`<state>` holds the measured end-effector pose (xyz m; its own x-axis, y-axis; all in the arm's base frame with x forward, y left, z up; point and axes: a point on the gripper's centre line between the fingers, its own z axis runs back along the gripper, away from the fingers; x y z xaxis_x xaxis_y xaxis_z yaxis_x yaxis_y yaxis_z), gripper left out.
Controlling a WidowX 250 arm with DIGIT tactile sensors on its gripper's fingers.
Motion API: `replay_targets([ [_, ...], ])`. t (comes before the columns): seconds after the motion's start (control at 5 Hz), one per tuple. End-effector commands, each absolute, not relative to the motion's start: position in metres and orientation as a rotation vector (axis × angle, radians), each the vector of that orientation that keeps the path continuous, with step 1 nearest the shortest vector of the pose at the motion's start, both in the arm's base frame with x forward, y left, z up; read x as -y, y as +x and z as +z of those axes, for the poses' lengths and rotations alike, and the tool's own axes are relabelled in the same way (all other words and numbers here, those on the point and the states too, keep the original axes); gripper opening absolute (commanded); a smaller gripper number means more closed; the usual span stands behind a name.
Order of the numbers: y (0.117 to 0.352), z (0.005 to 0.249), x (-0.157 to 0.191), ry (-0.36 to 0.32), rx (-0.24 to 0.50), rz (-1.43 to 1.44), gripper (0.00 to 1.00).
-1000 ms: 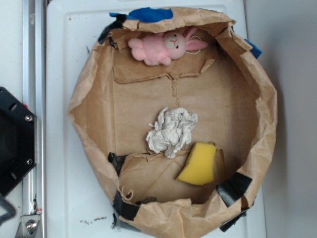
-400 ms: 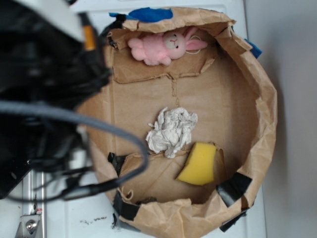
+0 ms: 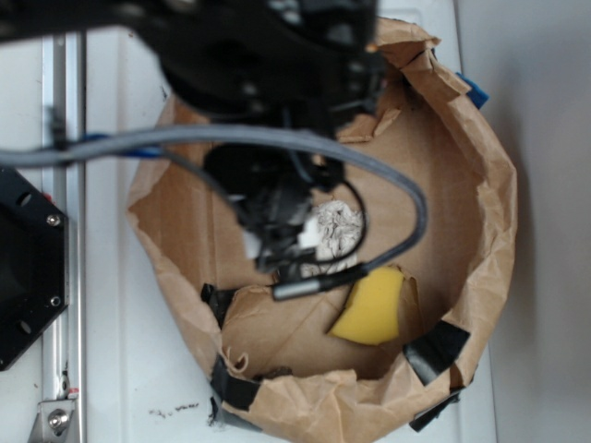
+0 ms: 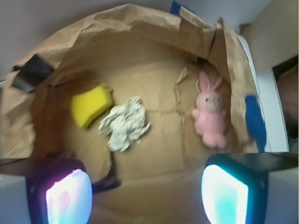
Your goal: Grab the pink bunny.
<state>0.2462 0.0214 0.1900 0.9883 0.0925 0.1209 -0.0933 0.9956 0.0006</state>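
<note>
The hand [image 4: 147,191] hangs released and empty over the paper bag [image 4: 140,21], in the approach step. The pink bunny [image 4: 210,116] lies ahead and right of it, apart; next it must travel there and descend.

text: none you can read | labels, brands, numbers, signs: none legible in your exterior or wrist view | surfaces: dark scribbled marks on the white one beside the bag
</note>
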Motion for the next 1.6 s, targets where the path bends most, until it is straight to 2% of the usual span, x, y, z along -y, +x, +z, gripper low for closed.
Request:
replay_targets([
  [0.0, 0.275, 0.156, -0.042, 0.067, 0.188, 0.047, 1.0],
  [0.2, 0.282, 0.151, -0.047, 0.015, 0.23, 0.063, 1.0],
  [0.8, 0.282, 0.151, -0.047, 0.015, 0.23, 0.063, 1.0],
  [1.0, 0.29, 0.121, -0.031, 0.02, 0.243, -0.046, 1.0],
  [1.4, 0.299, 0.117, -0.007, -0.026, 0.259, -0.156, 1.0],
])
